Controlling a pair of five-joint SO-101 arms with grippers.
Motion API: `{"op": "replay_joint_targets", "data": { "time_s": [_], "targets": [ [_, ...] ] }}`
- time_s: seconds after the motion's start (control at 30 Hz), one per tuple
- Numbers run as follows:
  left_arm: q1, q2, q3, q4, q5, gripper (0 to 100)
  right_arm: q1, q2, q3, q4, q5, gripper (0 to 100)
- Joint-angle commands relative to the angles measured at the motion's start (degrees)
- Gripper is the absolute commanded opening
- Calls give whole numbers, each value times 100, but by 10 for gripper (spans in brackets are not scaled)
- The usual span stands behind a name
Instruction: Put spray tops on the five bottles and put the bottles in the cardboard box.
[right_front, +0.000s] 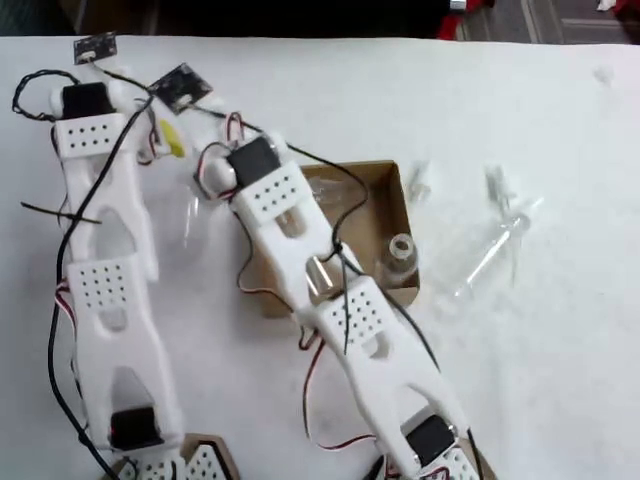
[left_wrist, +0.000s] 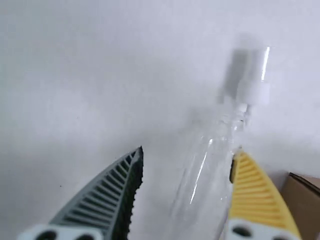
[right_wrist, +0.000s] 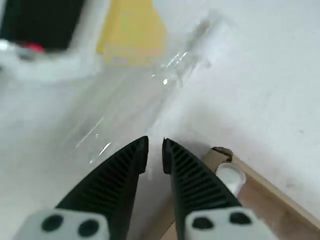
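Straddling the likely light, slippery bottle (left_wrist: 205, 172) at 9 o'clock of the box (right_front: 386, 178), the wide-open left tool (left_wrist: 189, 152) should clamp mid-body.

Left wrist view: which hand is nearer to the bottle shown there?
Left. The left hand straddles the bottle; the right hand is just short of it.

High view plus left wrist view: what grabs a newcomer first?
A clear bottle with its spray top on sits between the left gripper's open fingers. In the high view the right arm stretches over the cardboard box, where a topless bottle stands.
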Motion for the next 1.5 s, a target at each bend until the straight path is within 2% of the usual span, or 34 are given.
{"op": "replay_joint_targets", "data": {
  "time_s": [0.0,0.1,0.27,0.47,0.57,0.67,0.73,0.87,0.97,1.2,1.4,1.47],
  "targets": [
    [-391,-558,-97,26,141,264,-321,-629,-114,778,-229,18],
    [-646,-848,-26,53,237,264,-251,-681,88,778,-677,18],
    [-1165,-1042,-9,62,237,264,-321,-1121,369,796,-659,18],
    [-1024,-954,1073,44,273,264,-822,-2853,1415,778,-659,18],
    [-752,-945,1512,18,264,264,-488,-3916,2224,769,-651,35],
    [-760,-945,1547,-132,273,264,189,-4831,3182,760,-554,156],
    [-716,-936,1591,-141,308,264,505,-5279,3938,760,167,236],
    [-673,-927,1609,-211,387,264,690,-5780,5486,699,2268,211],
    [-673,-804,1574,-255,387,264,681,-5895,6470,242,3226,220],
    [-699,-470,1547,-466,387,264,725,-5710,7824,-1182,4132,230],
    [-681,-453,1538,-545,360,264,690,-5305,7895,-1824,4949,227],
    [-681,-453,1538,-545,352,264,690,-5068,7886,-2035,5020,226]
  ]
}}
